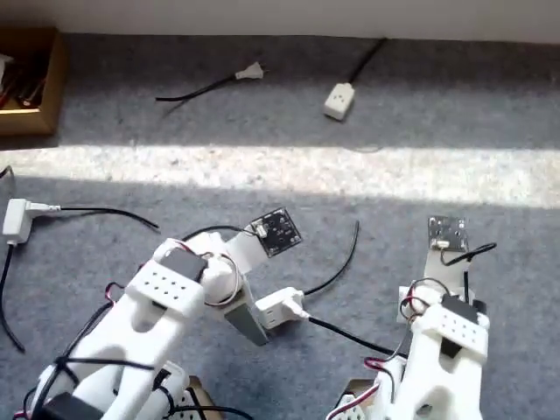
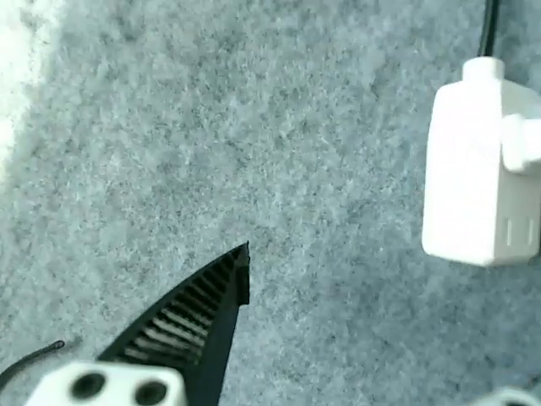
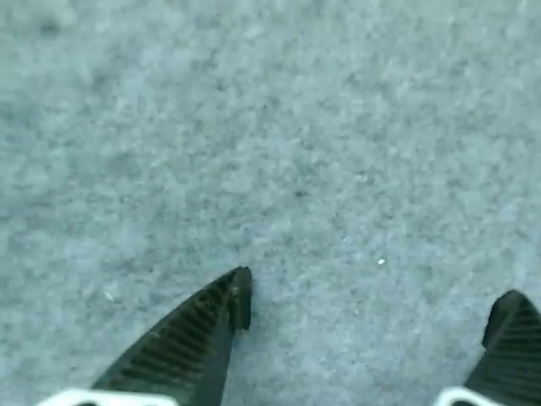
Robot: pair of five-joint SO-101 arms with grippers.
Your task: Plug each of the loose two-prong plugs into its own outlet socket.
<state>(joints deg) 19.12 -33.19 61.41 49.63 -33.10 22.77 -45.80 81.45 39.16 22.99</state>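
- My left pincer (image 1: 262, 324) hangs low over the grey carpeted surface (image 1: 394, 184). It is spread wide and has hold of nothing. In the left wrist view one dark ribbed finger (image 2: 211, 309) points at bare carpet.
- Just beside that pincer lies a white outlet socket (image 2: 473, 169). A white plug (image 2: 524, 139) is seated in its side, and the plug's black cable trails off toward my right arm.
- My right pincer (image 3: 374, 304) is well open too, its two dark tips apart over plain carpet, gripping nothing.
- A loose plug (image 1: 251, 73) on a black cord lies at the far side of the surface. A second socket (image 1: 339, 101) lies near it but apart, not joined to it.
- At the left edge a third socket (image 1: 16, 219) already has a corded plug (image 1: 41, 208) in it.
- A wooden box (image 1: 35, 87) sits in the far left corner.
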